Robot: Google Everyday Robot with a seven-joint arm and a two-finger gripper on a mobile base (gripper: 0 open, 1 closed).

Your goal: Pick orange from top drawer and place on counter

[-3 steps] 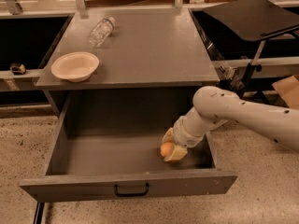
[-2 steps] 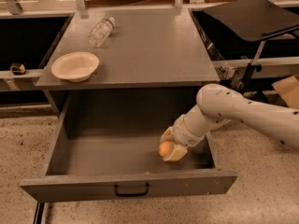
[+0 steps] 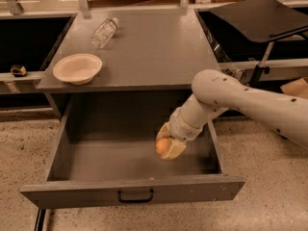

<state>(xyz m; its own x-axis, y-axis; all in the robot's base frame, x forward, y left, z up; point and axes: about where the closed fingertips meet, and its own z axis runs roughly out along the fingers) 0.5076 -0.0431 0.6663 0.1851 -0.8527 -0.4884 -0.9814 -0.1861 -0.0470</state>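
The top drawer [image 3: 130, 189] stands pulled open below the grey counter [image 3: 154, 47]. My gripper [image 3: 167, 146] reaches down into the drawer's right part on the white arm coming from the right. Its cream fingers [image 3: 176, 149] are shut on the small orange [image 3: 162, 146], which sits between them and seems slightly above the drawer floor.
A cream shallow bowl [image 3: 77, 68] sits on the counter's front left corner. A clear plastic bottle [image 3: 105, 31] lies at the counter's back left. A black tray-like panel [image 3: 260, 13] stands at the right, beside the counter.
The arm and gripper have risen a little with the orange held between the fingers. The drawer, bowl and bottle have not moved.
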